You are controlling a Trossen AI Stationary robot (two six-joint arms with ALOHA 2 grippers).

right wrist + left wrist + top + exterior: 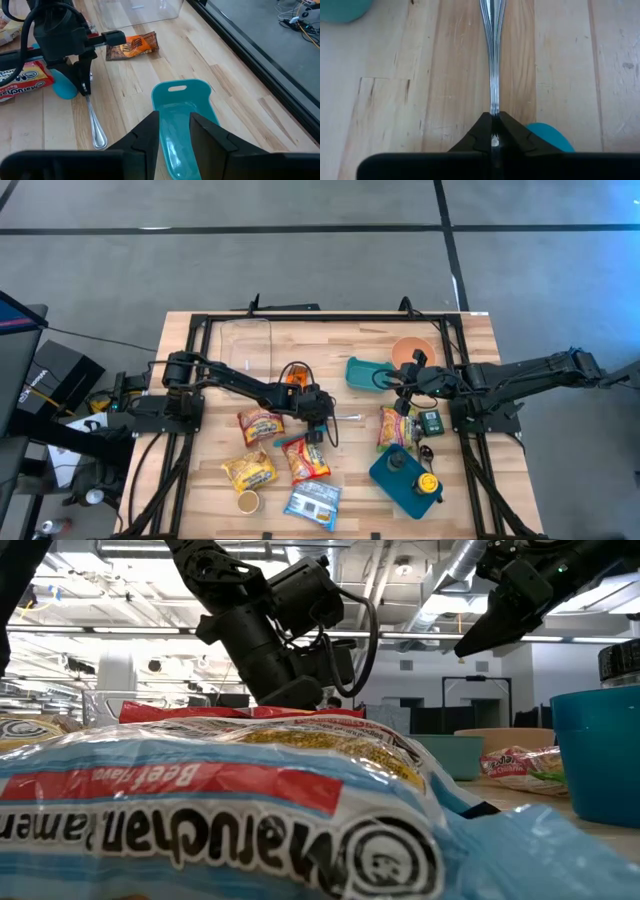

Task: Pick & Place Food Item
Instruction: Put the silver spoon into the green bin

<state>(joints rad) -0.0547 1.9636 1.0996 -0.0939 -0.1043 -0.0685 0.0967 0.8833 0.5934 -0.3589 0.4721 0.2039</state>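
Observation:
A metal utensil [347, 417] lies on the wooden table near its middle, and my left gripper [493, 118] is shut on it; the right wrist view also shows this gripper [85, 89] from the front. A blue rounded piece [547, 137] lies right beside its fingers. My right gripper [174, 131] hangs raised over a teal tray [182, 112] at the right, open, with nothing between its fingers. Several food packets lie about: an orange one [132, 44] behind the left gripper and ramen packets [308, 460] toward the near edge. My left gripper pinches the utensil's narrow stem [493, 102] between its two fingertips. The fingers slant down from the table's left and lie along the utensil. The utensil runs away from them flat on the wood, its broad rounded end [99, 141] resting on the table.
A clear container [247, 345] stands at the far left and an orange bowl [412, 350] at the far right. A dark teal pot [405, 480] and a packet [395, 428] sit near right. A small cup [248, 501] and a blue ramen pack [315, 502] lie at the near edge.

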